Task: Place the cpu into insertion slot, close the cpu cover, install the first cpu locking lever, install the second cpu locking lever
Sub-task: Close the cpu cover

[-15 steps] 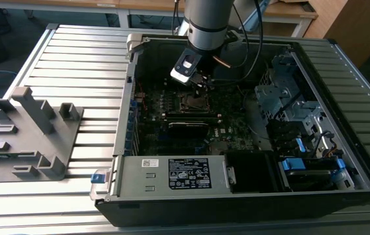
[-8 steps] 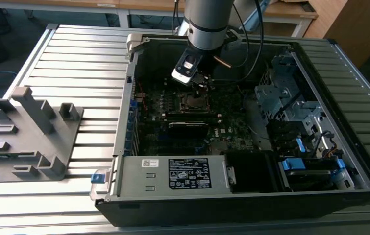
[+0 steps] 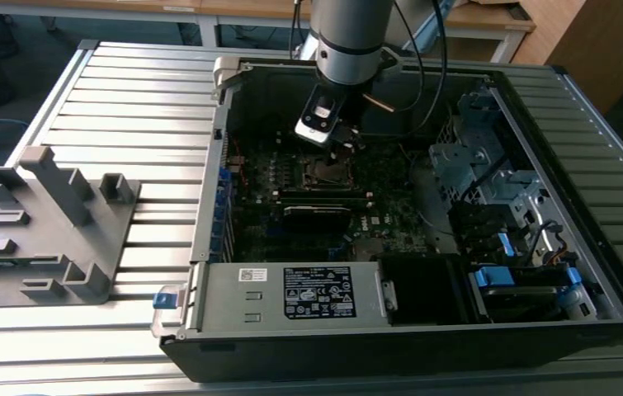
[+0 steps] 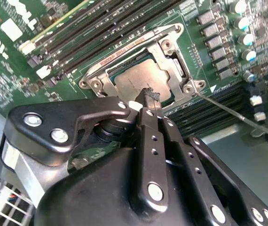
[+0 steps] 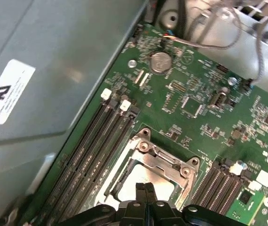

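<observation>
Inside the open computer case, the insertion slot (image 3: 328, 171) sits mid-motherboard, directly under my gripper (image 3: 339, 150). In both wrist views the cpu (image 4: 135, 77) (image 5: 136, 178) lies flat in the socket, its dull grey top showing. The silver cpu cover (image 4: 171, 63) (image 5: 164, 162) lies down around it as a frame. My gripper (image 4: 149, 96) (image 5: 145, 188) is shut with nothing between its fingers, its narrow tip at the edge of the cpu's top. One thin locking lever (image 4: 232, 113) sticks out loose from the socket's corner.
Long black memory slots (image 4: 91, 33) (image 5: 91, 146) run beside the socket. A grey power supply box (image 3: 289, 293) fills the case's near side, with drive bays with blue tabs (image 3: 509, 280) on the exterior view's right. A grey fixture (image 3: 47, 223) stands on the slatted table.
</observation>
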You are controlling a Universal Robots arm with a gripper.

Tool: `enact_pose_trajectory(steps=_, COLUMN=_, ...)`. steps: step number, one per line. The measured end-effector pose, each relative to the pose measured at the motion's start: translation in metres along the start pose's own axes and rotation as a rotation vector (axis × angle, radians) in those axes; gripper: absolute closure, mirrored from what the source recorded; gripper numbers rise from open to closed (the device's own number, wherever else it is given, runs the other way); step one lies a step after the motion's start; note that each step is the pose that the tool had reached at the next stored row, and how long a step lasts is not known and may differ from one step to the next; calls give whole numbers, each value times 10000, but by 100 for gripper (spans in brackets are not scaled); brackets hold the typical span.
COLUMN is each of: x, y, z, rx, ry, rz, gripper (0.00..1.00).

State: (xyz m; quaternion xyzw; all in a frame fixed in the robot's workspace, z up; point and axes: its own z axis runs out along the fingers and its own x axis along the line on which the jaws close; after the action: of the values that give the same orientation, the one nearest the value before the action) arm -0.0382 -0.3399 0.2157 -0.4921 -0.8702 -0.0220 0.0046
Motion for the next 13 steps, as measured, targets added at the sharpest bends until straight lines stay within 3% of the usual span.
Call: enact_pose_trajectory(steps=13, x=0, y=0, z=8, rx=70, ry=80, rz=-2363, gripper=89)
